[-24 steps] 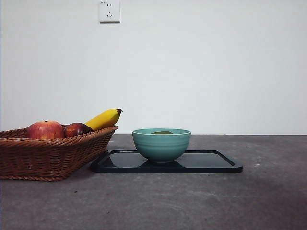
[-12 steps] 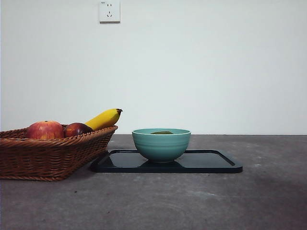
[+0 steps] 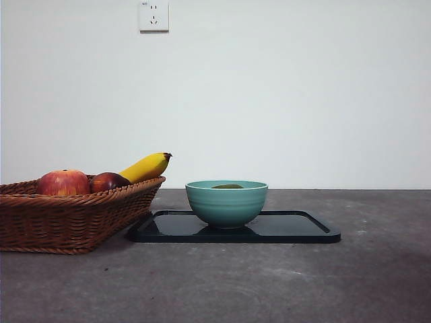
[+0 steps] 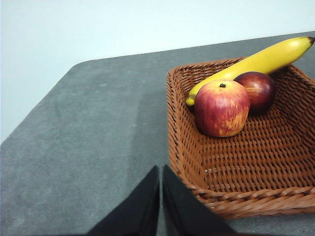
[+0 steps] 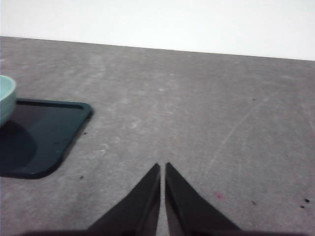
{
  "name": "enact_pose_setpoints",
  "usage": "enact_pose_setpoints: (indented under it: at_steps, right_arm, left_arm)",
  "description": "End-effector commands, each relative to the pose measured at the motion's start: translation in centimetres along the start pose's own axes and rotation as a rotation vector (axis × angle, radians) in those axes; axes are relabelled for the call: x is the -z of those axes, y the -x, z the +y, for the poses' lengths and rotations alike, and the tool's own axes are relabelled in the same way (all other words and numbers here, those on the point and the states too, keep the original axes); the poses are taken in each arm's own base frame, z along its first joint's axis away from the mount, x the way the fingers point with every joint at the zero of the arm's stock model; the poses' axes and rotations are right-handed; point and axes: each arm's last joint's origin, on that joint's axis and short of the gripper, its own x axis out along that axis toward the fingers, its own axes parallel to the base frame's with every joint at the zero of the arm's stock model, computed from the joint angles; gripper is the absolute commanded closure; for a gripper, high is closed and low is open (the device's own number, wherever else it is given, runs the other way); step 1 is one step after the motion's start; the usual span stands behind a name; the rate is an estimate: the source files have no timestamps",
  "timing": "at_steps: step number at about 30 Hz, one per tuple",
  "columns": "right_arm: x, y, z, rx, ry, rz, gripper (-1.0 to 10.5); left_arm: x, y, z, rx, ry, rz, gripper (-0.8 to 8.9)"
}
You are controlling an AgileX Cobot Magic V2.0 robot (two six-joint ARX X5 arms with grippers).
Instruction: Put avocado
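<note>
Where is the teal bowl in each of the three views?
Front view: the teal bowl stands on the black tray, right of the wicker basket.
Left wrist view: not in it.
Right wrist view: only its rim shows at the picture's edge.
Shared landmark: the black tray, seen in the front and right wrist views.
</note>
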Motion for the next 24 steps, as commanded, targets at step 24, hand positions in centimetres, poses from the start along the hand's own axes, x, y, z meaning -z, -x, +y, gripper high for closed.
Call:
enact_pose_setpoints:
  at_steps: [24]
  right_arm:
    - [0.03,-0.05,-0.03,0.007,-0.015,-0.01,9.4]
  left_arm:
    - [0.72,-0.19,-0.08,0.002,0.006,0.025,8.04]
